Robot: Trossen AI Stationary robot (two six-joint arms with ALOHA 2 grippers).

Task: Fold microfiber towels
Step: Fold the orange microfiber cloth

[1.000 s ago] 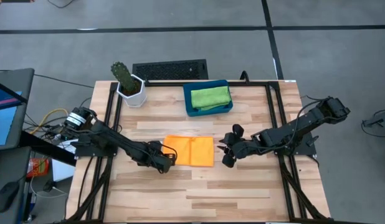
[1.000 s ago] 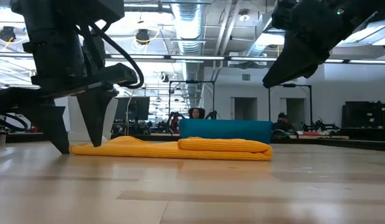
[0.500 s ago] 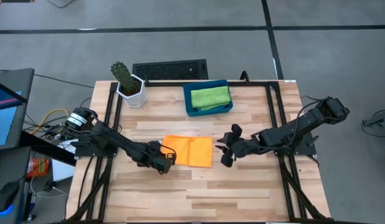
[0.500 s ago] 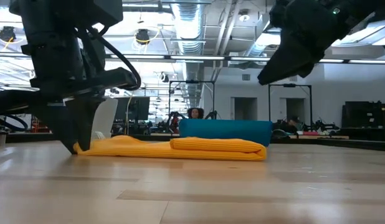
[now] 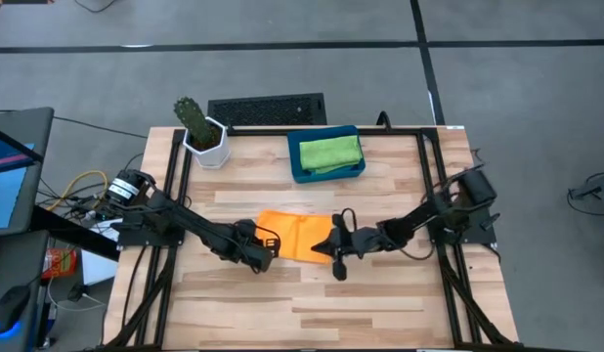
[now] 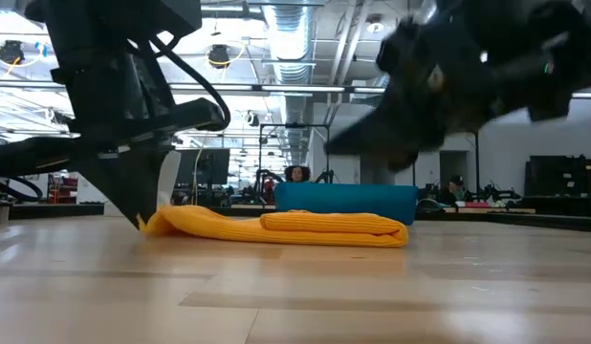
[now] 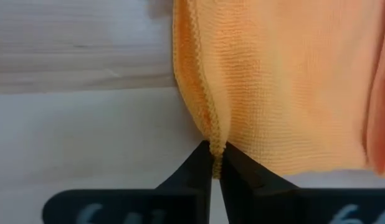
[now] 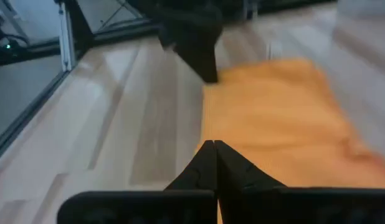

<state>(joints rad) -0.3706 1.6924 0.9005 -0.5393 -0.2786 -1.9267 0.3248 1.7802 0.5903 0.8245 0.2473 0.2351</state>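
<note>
A wooden counter [image 5: 312, 293] carries an orange towel [image 5: 292, 235] at its middle. The left tool [image 7: 216, 167] pinches the towel's left edge, lifting a small ridge. The right tool [image 8: 214, 148] hangs closed over the right edge, gripping nothing visible. A green towel [image 5: 331, 152] lies in a tray [image 5: 300, 171].

Your wooden surface [image 5: 380, 293] carries an orange towel [image 5: 297, 235] between both end effectors, beyond them a blue tray [image 5: 300, 174] and potted cactus [image 5: 200, 131].
</note>
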